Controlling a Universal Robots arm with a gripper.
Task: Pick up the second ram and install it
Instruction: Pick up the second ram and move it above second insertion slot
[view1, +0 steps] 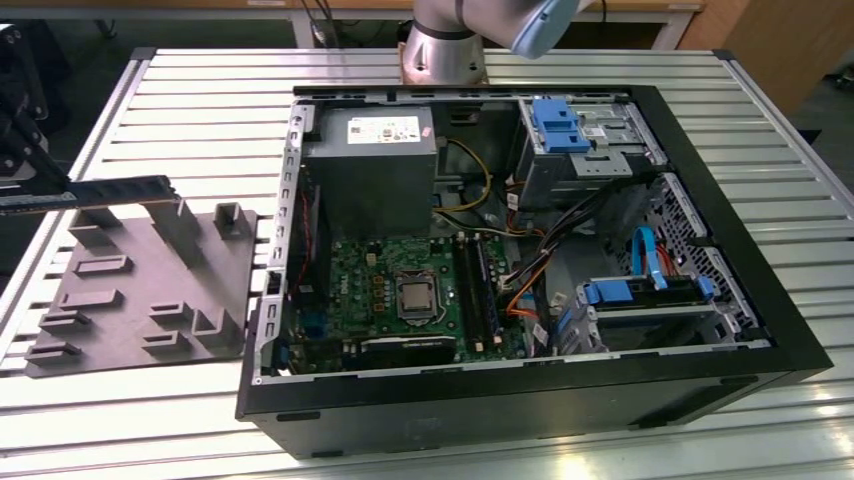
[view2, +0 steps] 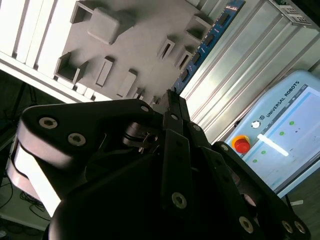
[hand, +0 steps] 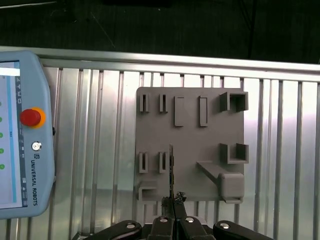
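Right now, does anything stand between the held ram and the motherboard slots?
The tool grips the second ram over the grey holder. The open case's wall stands between it and the slots; above the slots, nothing visible does.

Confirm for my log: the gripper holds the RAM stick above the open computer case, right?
Not quite: in the exterior view the gripper holds the RAM stick above the grey holder tray beside the open computer case.
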